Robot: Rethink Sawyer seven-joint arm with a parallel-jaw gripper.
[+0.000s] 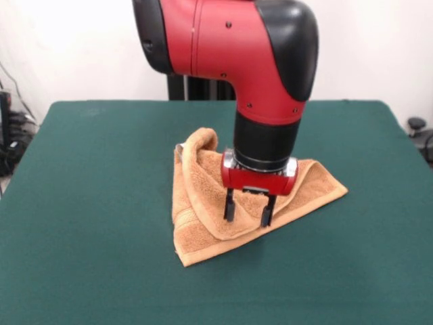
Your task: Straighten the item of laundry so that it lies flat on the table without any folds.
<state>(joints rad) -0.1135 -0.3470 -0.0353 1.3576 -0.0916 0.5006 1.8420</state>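
The orange-tan towel (203, 217) lies crumpled near the middle of the dark green table (81, 203), folded over itself into a rough triangle with a raised hump at its far left. My gripper (248, 211) hangs straight down from the red and black arm over the towel's right half. Its two black fingers (229, 206) are spread apart, with their tips at the towel's surface beside a rolled fold. The gripper holds nothing. The arm hides part of the towel's far edge. A small whitish tag shows at the towel's far left corner.
The table's edges run at the far side and both sides. The robot's black pedestal (193, 87) stands behind the far edge. Cables and dark equipment (10, 135) sit off the table at the left, and a dark object (418, 128) at the right.
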